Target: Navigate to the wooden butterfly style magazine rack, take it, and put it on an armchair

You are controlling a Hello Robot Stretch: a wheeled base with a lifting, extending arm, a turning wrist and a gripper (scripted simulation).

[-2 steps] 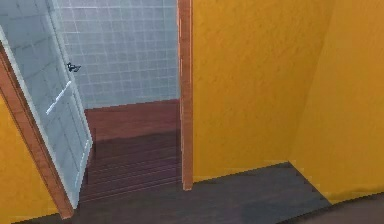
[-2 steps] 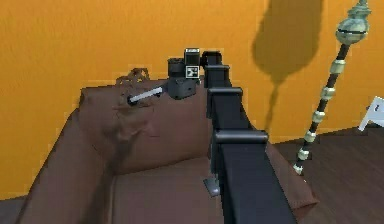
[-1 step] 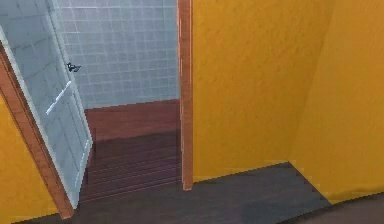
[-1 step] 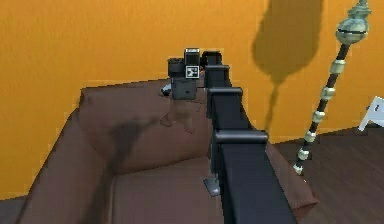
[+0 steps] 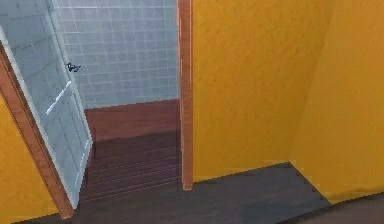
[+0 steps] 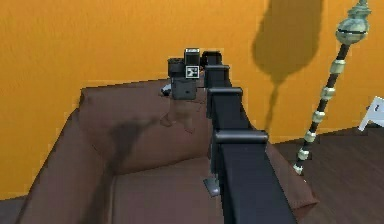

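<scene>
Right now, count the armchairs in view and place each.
1. A brown armchair stands against the orange wall in the arm side view. Others may be hidden beyond the views.

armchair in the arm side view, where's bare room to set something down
On the armchair, the seat is bare left of the arm, bordered by the armrest and backrest. Crowded near the backrest's top, where the gripper is, and under the arm. A lamp pole stands off its right.
</scene>
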